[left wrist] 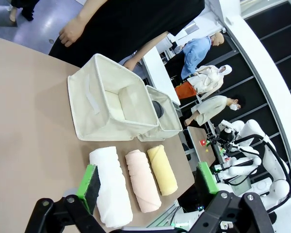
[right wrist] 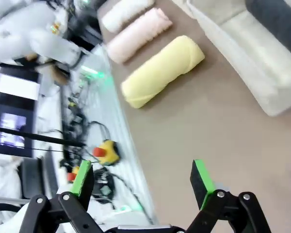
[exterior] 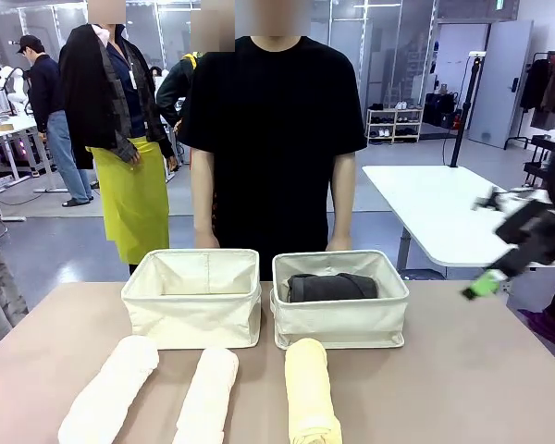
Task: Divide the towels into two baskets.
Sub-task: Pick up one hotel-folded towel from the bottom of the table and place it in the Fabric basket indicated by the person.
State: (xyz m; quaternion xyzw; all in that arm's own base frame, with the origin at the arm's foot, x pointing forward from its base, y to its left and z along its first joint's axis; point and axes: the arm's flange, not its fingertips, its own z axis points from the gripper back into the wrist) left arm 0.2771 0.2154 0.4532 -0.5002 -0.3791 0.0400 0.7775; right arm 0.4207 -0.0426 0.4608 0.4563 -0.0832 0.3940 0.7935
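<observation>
Two cream fabric baskets stand side by side mid-table. The left basket (exterior: 190,319) is empty. The right basket (exterior: 342,326) holds a dark grey towel (exterior: 331,287). In front of them lie three rolled towels: a white towel (exterior: 111,388), a pale pink towel (exterior: 208,393) and a pale yellow towel (exterior: 312,393). My right gripper (exterior: 486,285) hovers blurred off the table's right side; in its wrist view my right gripper (right wrist: 141,177) is open and empty, with the yellow towel (right wrist: 162,70) ahead. My left gripper (left wrist: 148,178) is open above the white towel (left wrist: 111,187).
A person in a black shirt (exterior: 273,139) stands at the far edge right behind the baskets, hands low. A white table (exterior: 435,213) stands off to the right. A yellow box with a red button (right wrist: 104,151) and cables lie below the table's near edge.
</observation>
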